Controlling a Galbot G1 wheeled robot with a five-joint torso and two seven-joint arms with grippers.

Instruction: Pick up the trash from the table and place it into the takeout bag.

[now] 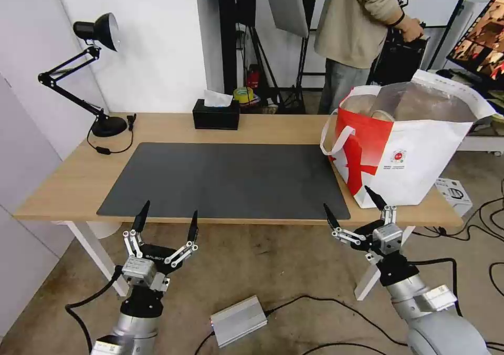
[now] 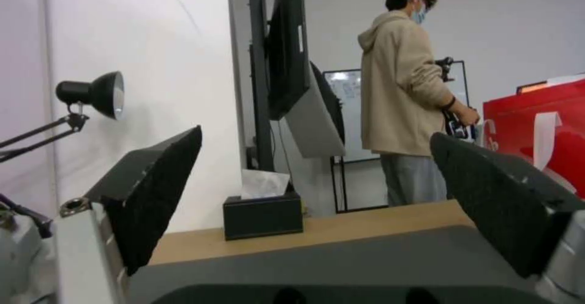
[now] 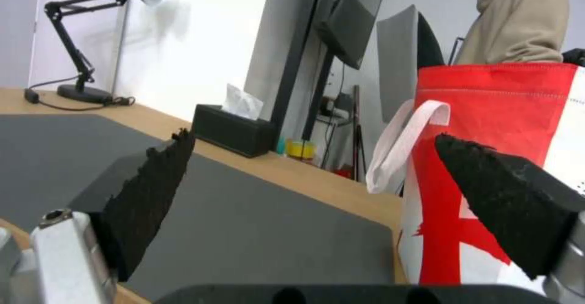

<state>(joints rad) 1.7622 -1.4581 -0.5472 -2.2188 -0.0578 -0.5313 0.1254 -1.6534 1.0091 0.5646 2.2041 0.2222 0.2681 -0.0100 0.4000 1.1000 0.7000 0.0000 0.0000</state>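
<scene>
The takeout bag [image 1: 420,160] is white with big red patches, white handles, a small round red logo and shiny silver inside. Beside the bag, the table [image 1: 68,181] is light wood with a dark grey mat [image 1: 226,179].

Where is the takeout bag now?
In the head view, the takeout bag stands on the table's right end, beside the dark mat, just beyond the open right gripper.
</scene>
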